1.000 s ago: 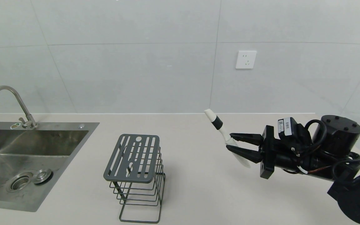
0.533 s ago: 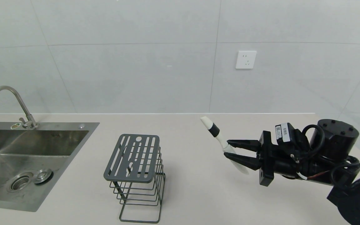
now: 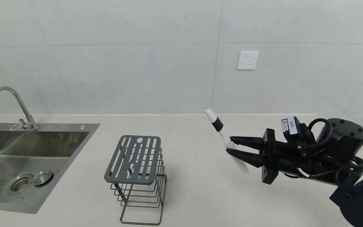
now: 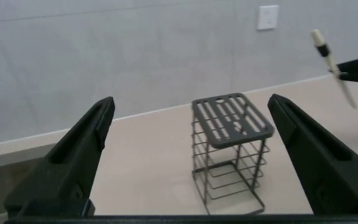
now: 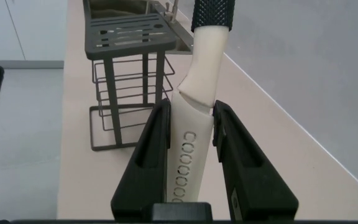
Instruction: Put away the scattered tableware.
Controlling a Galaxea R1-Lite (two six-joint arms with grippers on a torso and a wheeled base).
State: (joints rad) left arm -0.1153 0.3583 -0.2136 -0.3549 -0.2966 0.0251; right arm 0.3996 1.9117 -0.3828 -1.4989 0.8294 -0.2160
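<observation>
The knife (image 3: 221, 134) clamped in the right gripper (image 3: 229, 145) has a smooth, matt white blade with a row of small dimples. Its handle is smooth and cream, with a black knurled band beyond the fingertips. The fingers (image 3: 246, 157) look like matt black plastic. Farther out from the gripper, the rack (image 3: 134, 159) is matt dark-grey coated wire. Past the rack, the sink (image 3: 17, 148) is brushed steel. The counter (image 3: 197, 189) beneath the gripper is pale and matt.

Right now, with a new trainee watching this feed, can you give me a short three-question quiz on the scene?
1. True or false: the right claw is shut on the white knife.
2. Where does the slotted rack stand? A, on the counter beside the sink; B, in the sink; C, in the right claw.
3. Fill in: the left claw is open and holds ____.
Key: 1 true; 2 A; 3 nothing.
</observation>
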